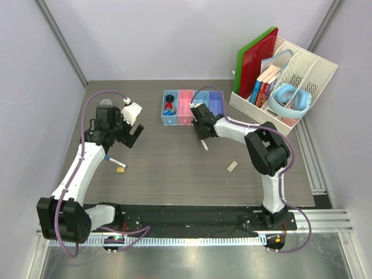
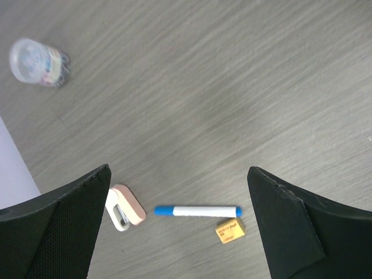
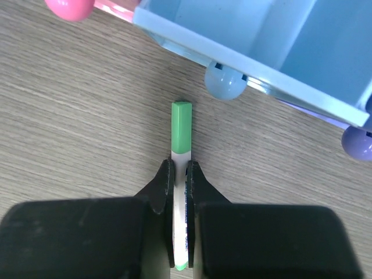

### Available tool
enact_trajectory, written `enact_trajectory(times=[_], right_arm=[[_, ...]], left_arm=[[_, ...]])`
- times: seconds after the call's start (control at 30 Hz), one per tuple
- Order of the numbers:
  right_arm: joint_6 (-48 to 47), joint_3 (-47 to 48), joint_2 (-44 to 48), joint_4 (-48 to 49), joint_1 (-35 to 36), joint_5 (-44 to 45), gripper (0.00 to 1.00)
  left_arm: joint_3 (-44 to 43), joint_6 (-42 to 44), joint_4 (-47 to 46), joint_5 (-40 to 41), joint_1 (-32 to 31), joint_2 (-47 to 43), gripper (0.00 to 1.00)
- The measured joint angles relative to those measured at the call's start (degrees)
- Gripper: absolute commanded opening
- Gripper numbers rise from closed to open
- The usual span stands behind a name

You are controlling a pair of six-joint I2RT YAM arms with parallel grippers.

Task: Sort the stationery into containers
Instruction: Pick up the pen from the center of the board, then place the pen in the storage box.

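Your right fingers [image 3: 164, 189] are clenched on the green-tipped white pen [image 3: 181, 125], its tip pointing 12 o'clock at the light-blue tray [image 3: 279, 52] just beyond. Left fingers [image 2: 64, 226] are spread wide over the counter [image 2: 232, 87], blue-tipped marker [image 2: 197, 211] and yellow piece [image 2: 230, 231] at 6 o'clock between them.

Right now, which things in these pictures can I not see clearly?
- Left wrist view: the clear container at top left is blurred; its kind is unclear.
- Right wrist view: the right gripper covers the edges of the lower barrel of the pen.
- Top view: the right gripper hides part of the light blue tray.
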State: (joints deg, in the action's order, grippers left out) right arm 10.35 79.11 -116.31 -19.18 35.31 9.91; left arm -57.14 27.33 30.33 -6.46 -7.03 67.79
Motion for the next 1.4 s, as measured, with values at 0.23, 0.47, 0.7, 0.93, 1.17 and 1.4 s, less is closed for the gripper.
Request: enact_trajectory(times=[0.23,0.47,0.7,0.93,1.17,1.4], right_arm=[[-4.8,0.2,0.9,-2.5,-0.2,-5.6,0.01],[-9.6,-0.9,5.2,-11.5,0.1,-10.9,0.01],[-11.1,4.0,10.5,-14.6,-1.7,-9.0,0.01],[-11.2,13.2,9.9,-13.5,-6.9,-3.3,0.01],[-11.4,25.8,1.4,-10.8,-12.3,-0.3,0.01],[-12.7,33.4,-8.4,-10.2,-13.6,0.7,0.01]], left_arm=[[1.0,-2.0,4.5,0.3,1.7,3.5,1.00],[2.1,-4.9,8.5,0.1,2.7,4.7,1.00],[2.1,-6.7,10.9,-1.3,2.7,4.7,1.00],[2.1,-8.8,13.1,-1.8,3.2,7.5,1.00],[1.7,-9.6,15.7,-2.8,4.2,10.6,1.00],[-0.2,-10.0,18.2,-3.3,5.1,11.5,1.00]])
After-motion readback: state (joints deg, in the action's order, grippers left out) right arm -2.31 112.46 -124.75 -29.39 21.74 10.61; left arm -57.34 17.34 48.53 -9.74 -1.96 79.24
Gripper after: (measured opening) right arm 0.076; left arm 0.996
